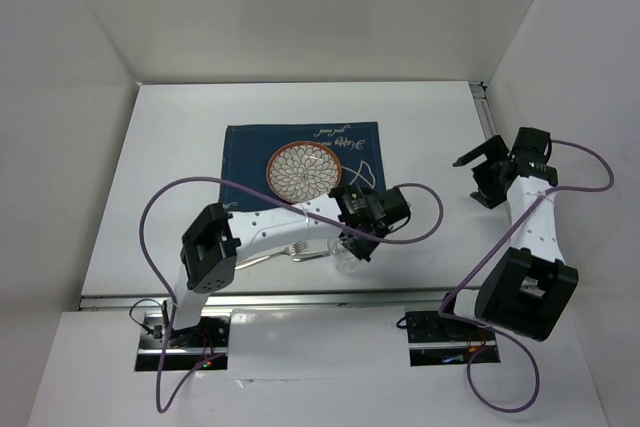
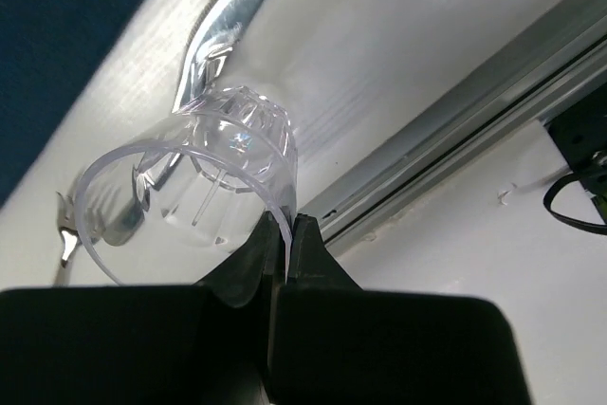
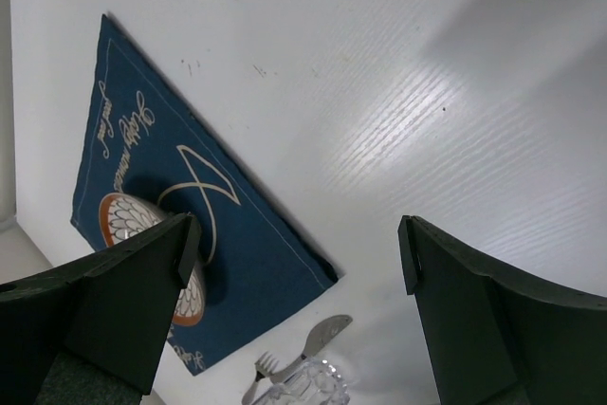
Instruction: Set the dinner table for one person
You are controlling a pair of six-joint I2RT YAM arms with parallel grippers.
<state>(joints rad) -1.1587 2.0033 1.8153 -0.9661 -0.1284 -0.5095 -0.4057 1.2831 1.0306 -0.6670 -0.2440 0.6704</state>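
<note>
My left gripper [image 2: 285,230] is shut on the rim wall of a clear plastic cup [image 2: 204,177], one finger inside it and one outside. The cup [image 1: 347,259] is tipped, mouth toward the wrist camera, low over the white dinner table [image 1: 180,147] near its front edge. A knife [image 2: 223,26] and a fork [image 2: 68,234] lie on the table to the left of the cup. A patterned plate [image 1: 304,170] sits on the navy placemat [image 1: 250,162]. My right gripper [image 1: 478,175] hangs open over the table's right side, holding nothing.
A metal rail [image 2: 474,120] runs along the table's front edge, right beside the cup. In the right wrist view the placemat's corner [image 3: 237,225], knife [image 3: 322,334], fork [image 3: 263,367] and cup [image 3: 308,386] lie off to one side of the open gripper [image 3: 299,253]. White walls enclose the table.
</note>
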